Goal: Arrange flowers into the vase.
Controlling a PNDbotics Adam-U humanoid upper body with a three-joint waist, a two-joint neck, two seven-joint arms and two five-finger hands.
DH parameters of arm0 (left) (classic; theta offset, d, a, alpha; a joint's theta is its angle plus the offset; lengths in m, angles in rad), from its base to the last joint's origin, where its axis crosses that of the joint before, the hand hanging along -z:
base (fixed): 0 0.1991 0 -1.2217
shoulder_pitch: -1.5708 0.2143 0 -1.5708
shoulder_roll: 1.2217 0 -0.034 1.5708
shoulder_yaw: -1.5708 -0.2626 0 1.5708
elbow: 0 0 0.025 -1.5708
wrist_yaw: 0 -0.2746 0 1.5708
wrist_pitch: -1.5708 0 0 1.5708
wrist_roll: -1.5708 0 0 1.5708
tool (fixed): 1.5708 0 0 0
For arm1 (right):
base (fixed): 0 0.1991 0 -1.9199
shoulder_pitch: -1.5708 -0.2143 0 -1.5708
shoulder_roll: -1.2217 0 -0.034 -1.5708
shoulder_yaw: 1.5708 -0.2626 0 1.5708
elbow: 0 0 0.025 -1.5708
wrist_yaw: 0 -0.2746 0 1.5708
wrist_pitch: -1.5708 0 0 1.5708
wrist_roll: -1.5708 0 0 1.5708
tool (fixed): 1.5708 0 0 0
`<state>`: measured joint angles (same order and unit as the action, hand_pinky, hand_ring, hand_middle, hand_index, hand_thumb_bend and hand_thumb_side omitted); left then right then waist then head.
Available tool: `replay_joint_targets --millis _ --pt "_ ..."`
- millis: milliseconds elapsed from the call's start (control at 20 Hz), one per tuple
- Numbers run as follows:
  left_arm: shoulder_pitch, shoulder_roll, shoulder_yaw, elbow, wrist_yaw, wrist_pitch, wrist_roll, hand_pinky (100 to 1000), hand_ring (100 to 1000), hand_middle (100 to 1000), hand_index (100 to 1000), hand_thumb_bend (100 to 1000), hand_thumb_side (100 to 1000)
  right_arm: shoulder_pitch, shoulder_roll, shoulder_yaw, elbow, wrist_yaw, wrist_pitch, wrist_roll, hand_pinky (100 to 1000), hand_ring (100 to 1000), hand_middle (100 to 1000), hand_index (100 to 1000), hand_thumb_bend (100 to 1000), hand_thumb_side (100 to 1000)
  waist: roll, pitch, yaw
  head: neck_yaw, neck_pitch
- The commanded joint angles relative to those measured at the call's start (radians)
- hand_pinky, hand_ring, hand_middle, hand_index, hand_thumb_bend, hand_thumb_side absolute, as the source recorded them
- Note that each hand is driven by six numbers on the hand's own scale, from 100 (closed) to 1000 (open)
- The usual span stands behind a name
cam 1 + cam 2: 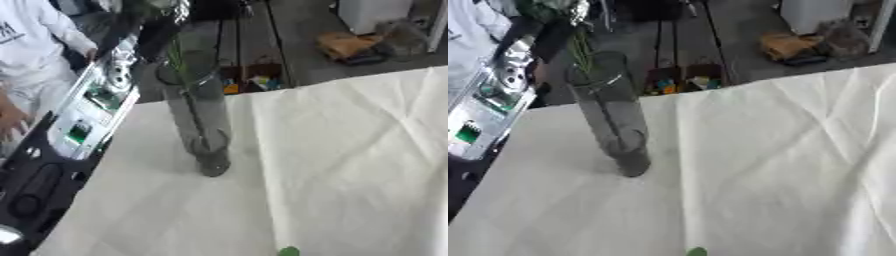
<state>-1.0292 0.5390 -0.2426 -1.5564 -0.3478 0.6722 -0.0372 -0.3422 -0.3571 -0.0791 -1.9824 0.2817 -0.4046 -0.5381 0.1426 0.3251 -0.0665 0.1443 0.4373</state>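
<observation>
A tall clear glass vase (614, 125) stands upright on the white tablecloth (350, 150), left of the middle. A thin green flower stem (581, 52) sits inside it and rises above the rim. My left hand (549, 30) is at the top left, just above and left of the vase mouth, shut on the upper part of the stem. Some green leaves (542, 7) show beside the hand at the top edge. The bloom is hidden. My left forearm (87, 115), black with silver and green parts, runs up along the table's left edge.
A small green bit (289, 251) lies at the table's near edge. Beyond the far edge, on the floor, are an orange object (346, 45), a white box (372, 12) and small coloured items (254, 80). White cloth stretches to the right of the vase.
</observation>
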Motion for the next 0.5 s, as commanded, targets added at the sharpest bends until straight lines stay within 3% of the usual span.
replay_joint_targets --millis 50,300,350,500 --pt "-0.013 0.04 0.012 -0.018 -0.04 -0.005 -0.059 777 959 943 925 196 1000 -0.008 -0.01 -0.004 -0.018 -0.005 0.002 -0.004 667 786 565 828 100 1000 -0.008 -0.024 0.002 -0.002 -0.006" --pt "-0.014 0.039 0.023 -0.023 -0.077 -0.006 -0.1 777 959 943 925 196 1000 -0.008 -0.01 -0.004 -0.018 -0.005 0.002 -0.005 667 786 565 828 100 1000 -0.008 -0.024 0.003 -0.002 -0.006" --pt "-0.013 0.039 0.023 -0.023 -0.08 -0.006 -0.104 849 1000 974 978 239 1000 -0.008 -0.01 -0.004 -0.018 -0.005 0.002 -0.005 668 787 565 829 100 1000 -0.008 -0.024 0.003 -0.002 -0.006" --pt "-0.008 0.055 -0.013 0.008 -0.068 -0.024 -0.136 876 1000 979 982 285 1000 -0.006 -0.011 -0.004 -0.018 -0.005 0.001 -0.004 668 787 565 829 100 1000 -0.008 -0.027 0.003 0.0 -0.001"
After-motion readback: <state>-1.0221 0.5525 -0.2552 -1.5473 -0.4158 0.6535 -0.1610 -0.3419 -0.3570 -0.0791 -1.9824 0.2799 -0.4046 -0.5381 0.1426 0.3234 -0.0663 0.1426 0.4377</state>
